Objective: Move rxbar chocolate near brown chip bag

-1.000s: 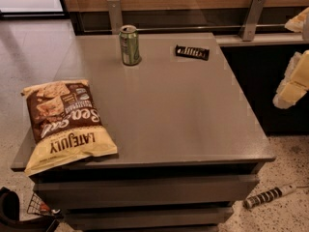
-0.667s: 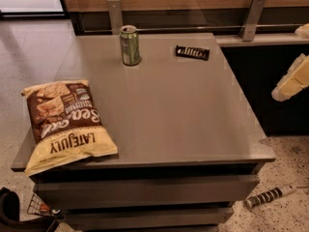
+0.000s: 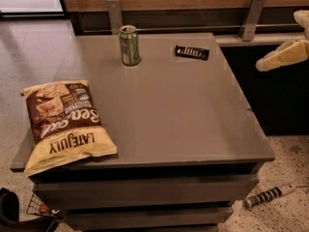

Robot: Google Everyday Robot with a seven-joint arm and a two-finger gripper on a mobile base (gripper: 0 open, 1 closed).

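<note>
On the tabletop, rxbar chocolate is seen ungrasped at one o'clock, brown chip bag at eight; end effector at three, fully open.

On the counter I count three things: one rxbar chocolate, one brown chip bag, one green soda can. Two metal brackets stand behind its far edge, and one striped stick lies on the floor. One hand, mine, in the air off the counter's right side, near the far corner.
</note>
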